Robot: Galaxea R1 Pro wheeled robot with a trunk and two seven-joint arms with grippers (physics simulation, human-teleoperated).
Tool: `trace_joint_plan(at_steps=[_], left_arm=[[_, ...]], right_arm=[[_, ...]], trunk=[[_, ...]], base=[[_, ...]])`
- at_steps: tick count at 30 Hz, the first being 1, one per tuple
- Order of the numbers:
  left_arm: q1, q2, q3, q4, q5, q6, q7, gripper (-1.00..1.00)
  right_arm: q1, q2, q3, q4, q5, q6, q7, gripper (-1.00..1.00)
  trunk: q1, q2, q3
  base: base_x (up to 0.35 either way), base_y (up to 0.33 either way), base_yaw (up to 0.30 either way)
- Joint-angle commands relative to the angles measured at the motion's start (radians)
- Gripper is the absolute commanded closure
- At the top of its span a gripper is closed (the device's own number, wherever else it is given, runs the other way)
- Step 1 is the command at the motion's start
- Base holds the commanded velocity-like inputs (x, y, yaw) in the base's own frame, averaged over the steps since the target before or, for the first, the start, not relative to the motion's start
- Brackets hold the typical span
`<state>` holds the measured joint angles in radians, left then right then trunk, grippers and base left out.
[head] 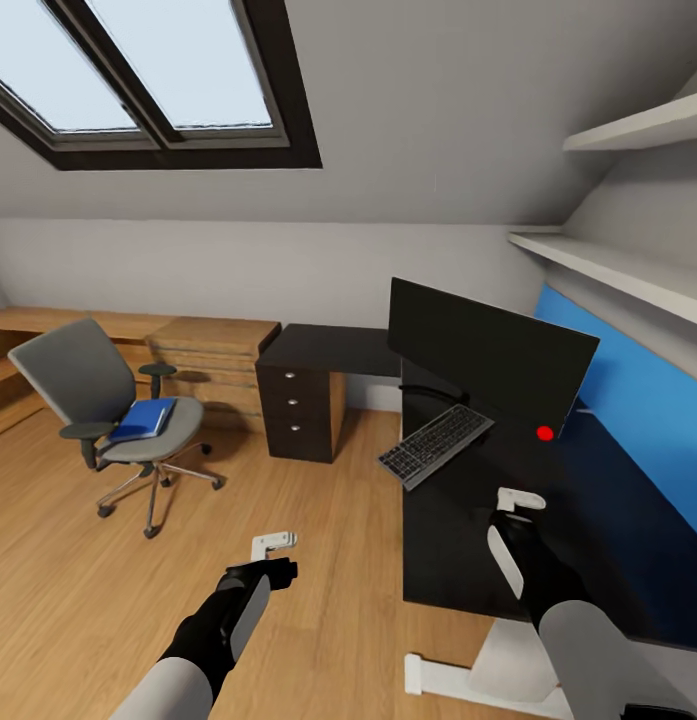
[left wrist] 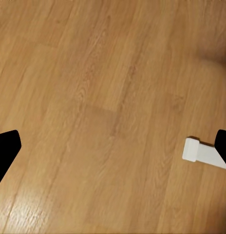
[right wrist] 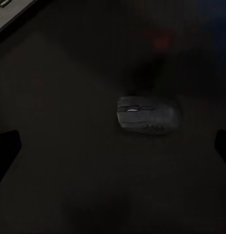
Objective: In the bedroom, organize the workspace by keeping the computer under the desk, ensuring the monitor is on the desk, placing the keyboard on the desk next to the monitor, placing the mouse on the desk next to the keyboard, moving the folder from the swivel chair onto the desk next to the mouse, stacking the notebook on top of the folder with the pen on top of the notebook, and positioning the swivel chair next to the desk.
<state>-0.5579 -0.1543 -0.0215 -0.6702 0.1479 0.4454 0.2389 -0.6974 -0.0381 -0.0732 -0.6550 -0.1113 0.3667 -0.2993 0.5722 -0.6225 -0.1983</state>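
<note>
Here, keyboard [head: 435, 444] lying diagonally on desk [head: 608, 540]

An attic room in a home, fitted out as a study corner; a sloped grey ceiling with a dark-framed skylight [head: 158, 75] rises above a long black-topped desk [head: 333, 348] on warm wood plank flooring [head: 318, 560]. On the desk stand a wide black flat monitor [head: 483, 355] and a silver-framed keyboard [head: 435, 444]; left of the desk, a grey swivel chair [head: 108, 420] and low wooden shelving [head: 213, 365]; white wall shelves [head: 628, 265] hang above it.

Skylight [head: 158, 70] overhead; white wall shelves [head: 628, 265]; low wooden shelf unit [head: 213, 365].
</note>
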Motion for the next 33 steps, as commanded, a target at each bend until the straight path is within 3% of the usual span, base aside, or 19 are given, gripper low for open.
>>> trace_joint_plan(at_steps=[1,8,13,15,21,29,33], left_arm=[[0.0,0.0,-0.002,-0.002,0.011,0.004,0.008,-1.0],[0.0,0.001,-0.003,-0.002,0.012,0.004,0.004,-1.0],[0.0,0.001,-0.003,-0.003,0.012,-0.025,0.0,-1.0],[0.0,0.001,-0.002,-0.003,0.012,-0.068,-0.001,-1.0],[0.0,0.001,-0.002,-0.004,0.013,-0.081,-0.001,-1.0],[0.0,0.001,-0.001,-0.005,0.016,-0.085,-0.001,-1.0],[0.0,0.0,0.0,-0.074,0.031,-0.076,-0.002,-1.0]], right_arm=[[-0.001,-0.001,0.002,-0.002,-0.01,0.003,-0.006,-1.0],[-0.001,-0.003,0.003,0.0,-0.009,-0.005,-0.006,-1.0],[-0.001,-0.007,0.004,0.049,-0.008,-0.063,-0.006,-1.0],[-0.001,-0.024,0.005,0.131,-0.008,-0.126,-0.006,-1.0],[-0.002,-0.042,0.006,0.18,-0.008,-0.181,-0.001,-1.0],[-0.007,-0.075,0.005,0.284,-0.008,-0.215,0.034,-1.0],[-0.008,-0.083,0.004,0.308,-0.009,-0.23,0.039,-1.0]], trunk=[[0.0,-0.001,-0.002],[0.0,-0.001,-0.002],[0.0,-0.001,-0.002],[0.0,-0.001,-0.002],[0.0,-0.001,-0.002],[0.0,-0.001,-0.002],[0.0,-0.001,-0.002]], base=[[0.052,0.0,0.001],[0.076,0.0,0.0],[0.248,0.0,0.0],[0.04,0.0,0.0],[0.01,0.0,0.0],[0.149,0.0,0.0],[0.043,0.0,0.0]])
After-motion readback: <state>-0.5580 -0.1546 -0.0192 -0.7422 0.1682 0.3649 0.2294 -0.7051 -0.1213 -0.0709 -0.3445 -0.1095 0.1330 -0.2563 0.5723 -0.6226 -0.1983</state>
